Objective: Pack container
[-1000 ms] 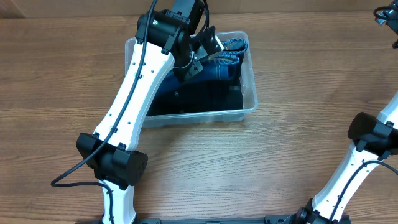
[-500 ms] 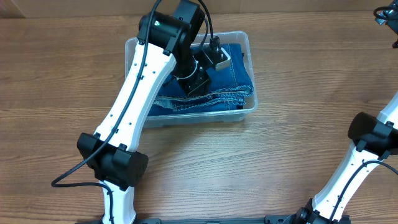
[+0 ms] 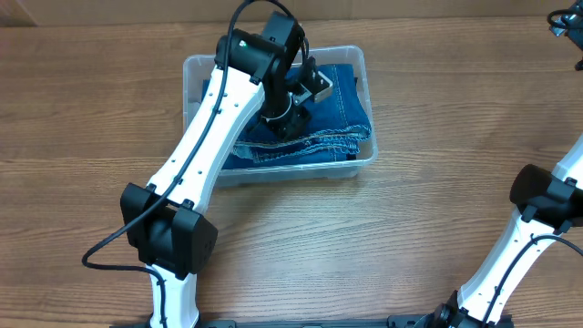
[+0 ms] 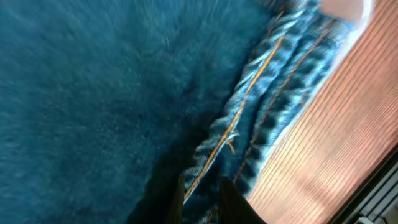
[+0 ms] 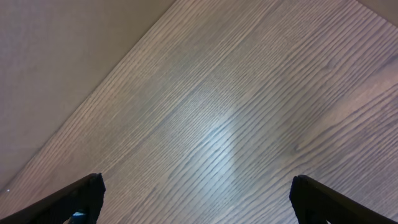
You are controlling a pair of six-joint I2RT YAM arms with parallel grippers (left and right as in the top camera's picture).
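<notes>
Largely, the packing looks done: the folded blue jeans (image 3: 342, 100) lie inside the clear container (image 3: 273, 175), which sits on the wooden table (image 3: 410, 228). The denim fills most of the container, with a stitched hem bunched along its front wall and front right corner. The left gripper (image 4: 204, 200) is down inside the container, low over the denim, its jaws nearly together with the hem running up to them; whether they pinch the cloth I cannot tell. The right gripper (image 5: 202, 208) hangs well apart from the container, spread wide and empty over the table. What is left, by my judgement, is tucking the raised hem below the rim and lifting the left arm clear.
</notes>
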